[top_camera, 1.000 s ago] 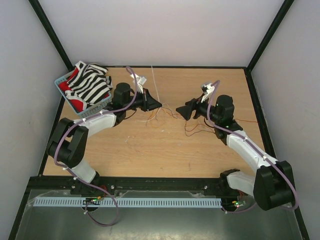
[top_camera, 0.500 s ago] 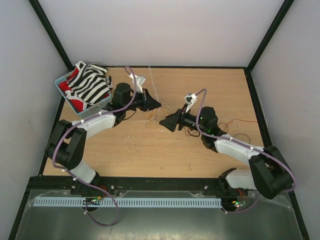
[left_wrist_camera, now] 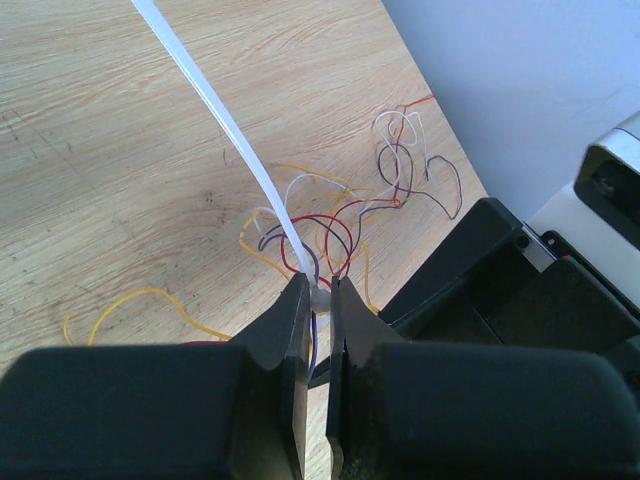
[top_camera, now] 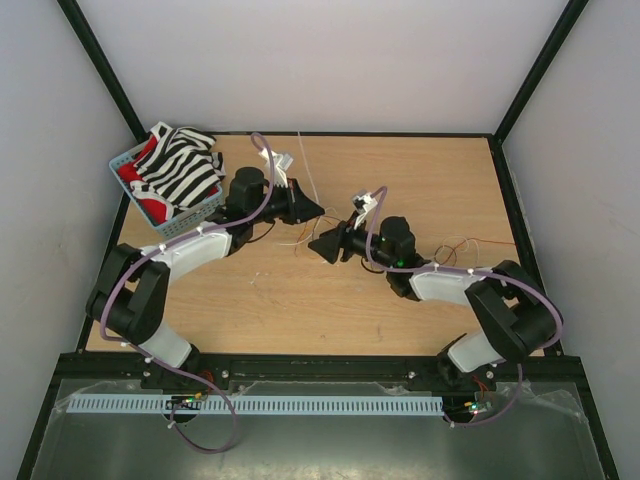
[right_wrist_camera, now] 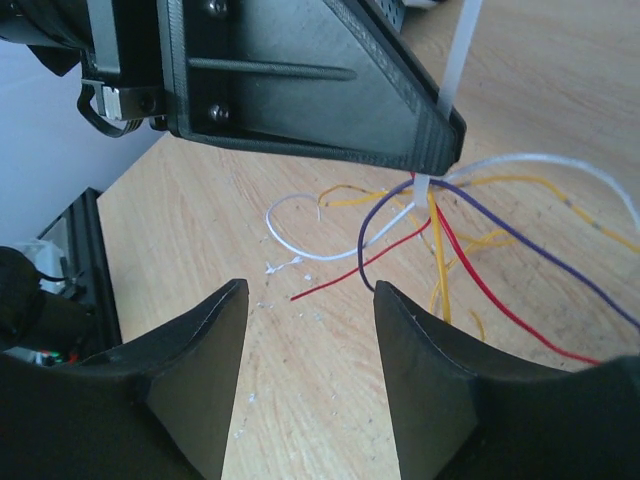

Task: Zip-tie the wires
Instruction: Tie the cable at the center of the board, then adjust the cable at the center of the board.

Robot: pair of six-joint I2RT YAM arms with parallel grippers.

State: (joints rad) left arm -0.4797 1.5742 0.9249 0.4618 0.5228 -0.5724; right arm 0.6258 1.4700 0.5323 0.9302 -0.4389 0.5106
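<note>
Wood tabletop [top_camera: 300, 310], centre. L gripper [left_wrist_camera: 316, 297] clamped on zip tie [left_wrist_camera: 215, 110] at crossing of wires [left_wrist_camera: 335, 225]; R gripper [right_wrist_camera: 310, 292] agape, empty, just beside. Risk: bump vs. L jaw, tie slip, thin strands lost.

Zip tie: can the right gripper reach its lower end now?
Probably yes: the right gripper is open, facing the zip tie, nothing between; the left gripper pinches it just above.

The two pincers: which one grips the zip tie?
The left pincer, shut on the zip tie; the right pincer stands open and holds nothing.
</note>
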